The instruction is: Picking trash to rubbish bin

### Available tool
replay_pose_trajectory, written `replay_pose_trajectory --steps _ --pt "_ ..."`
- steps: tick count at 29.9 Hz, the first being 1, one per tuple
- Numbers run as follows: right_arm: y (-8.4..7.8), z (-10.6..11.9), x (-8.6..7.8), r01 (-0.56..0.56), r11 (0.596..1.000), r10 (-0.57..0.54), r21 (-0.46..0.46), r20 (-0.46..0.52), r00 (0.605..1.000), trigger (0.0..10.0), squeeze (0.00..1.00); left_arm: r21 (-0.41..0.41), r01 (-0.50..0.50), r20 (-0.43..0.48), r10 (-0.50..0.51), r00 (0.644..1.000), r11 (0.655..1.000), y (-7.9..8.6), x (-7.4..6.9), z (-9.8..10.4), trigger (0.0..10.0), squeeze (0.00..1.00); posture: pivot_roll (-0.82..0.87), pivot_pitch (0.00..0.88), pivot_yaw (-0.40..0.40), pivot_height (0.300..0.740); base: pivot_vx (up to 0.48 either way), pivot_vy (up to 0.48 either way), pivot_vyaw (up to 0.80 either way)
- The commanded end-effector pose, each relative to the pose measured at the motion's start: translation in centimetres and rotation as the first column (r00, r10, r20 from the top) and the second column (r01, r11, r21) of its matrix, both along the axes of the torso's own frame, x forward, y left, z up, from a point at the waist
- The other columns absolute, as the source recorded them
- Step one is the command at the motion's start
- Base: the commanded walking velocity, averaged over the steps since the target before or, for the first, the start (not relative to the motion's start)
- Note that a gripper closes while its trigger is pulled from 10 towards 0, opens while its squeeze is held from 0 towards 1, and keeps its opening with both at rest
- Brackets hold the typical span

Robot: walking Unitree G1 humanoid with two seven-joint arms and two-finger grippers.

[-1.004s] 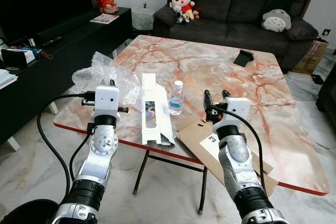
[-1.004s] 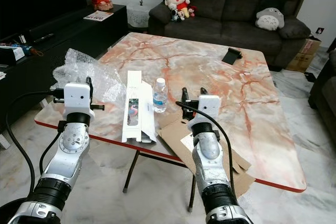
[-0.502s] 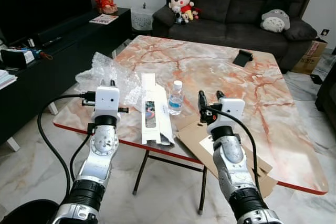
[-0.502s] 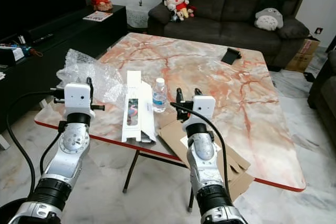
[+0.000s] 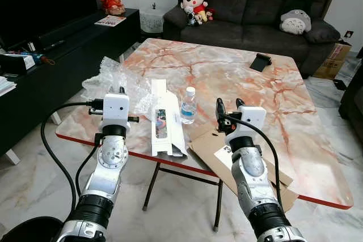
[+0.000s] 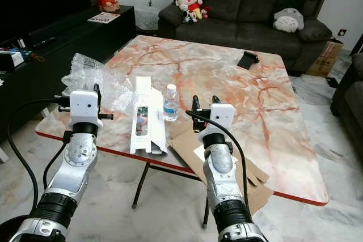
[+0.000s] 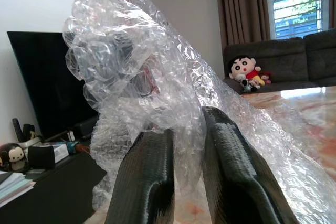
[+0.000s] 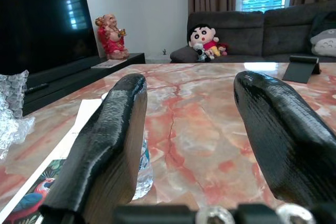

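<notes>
The marble table [image 5: 249, 77] is pink and white with a red edge. Trash lies along its near side. A small water bottle [image 5: 189, 106] stands there, and its label is too small to read. Just beside the bottle, toward the TV stand, lies a long white box [image 5: 164, 118] with a bright bird picture on it; no words on it can be read. Past the box, at the table's corner, sits a heap of clear bubble wrap [image 5: 116, 80]. On the other side of the bottle a flat brown cardboard [image 5: 227, 157] sticks out over the table's near edge, with a white sticker whose writing is too blurry to read.

The left gripper [image 7: 184, 182] is up at the bubble wrap, and its two black fingers are close together with only a thin gap. The wrap rises right behind them; whether they pinch it cannot be told. The right gripper [image 5: 228, 105] is above the cardboard, next to the bottle, with its fingers spread wide and nothing in them.

The far half of the table is mostly bare, with a small black stand [image 5: 261, 62] near the sofa [image 5: 249, 4] side.
</notes>
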State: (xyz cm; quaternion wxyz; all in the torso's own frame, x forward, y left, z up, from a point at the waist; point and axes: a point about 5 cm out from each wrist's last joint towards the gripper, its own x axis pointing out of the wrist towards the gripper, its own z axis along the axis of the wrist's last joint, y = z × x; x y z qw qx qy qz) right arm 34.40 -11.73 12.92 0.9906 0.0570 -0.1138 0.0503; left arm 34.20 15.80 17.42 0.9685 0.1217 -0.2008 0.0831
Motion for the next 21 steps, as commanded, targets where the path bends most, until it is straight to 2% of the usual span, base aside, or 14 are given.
replay_pose_trajectory --steps 1,21 --pt "-0.37 0.46 0.00 0.018 1.000 -0.018 0.002 0.021 1.000 10.0 0.00 0.006 0.012 0.010 -0.012 1.000 1.000 -0.24 -0.14 0.22 10.0 0.00 0.14 0.000 -0.047 0.740 -0.240 0.000 0.00" --pt "-0.28 0.08 -0.18 0.015 1.000 -0.015 0.005 0.010 1.000 10.0 0.00 0.008 0.017 0.000 -0.017 1.000 1.000 -0.28 -0.27 -0.10 10.0 0.00 0.14 0.000 -0.053 0.740 -0.238 0.000 0.00"
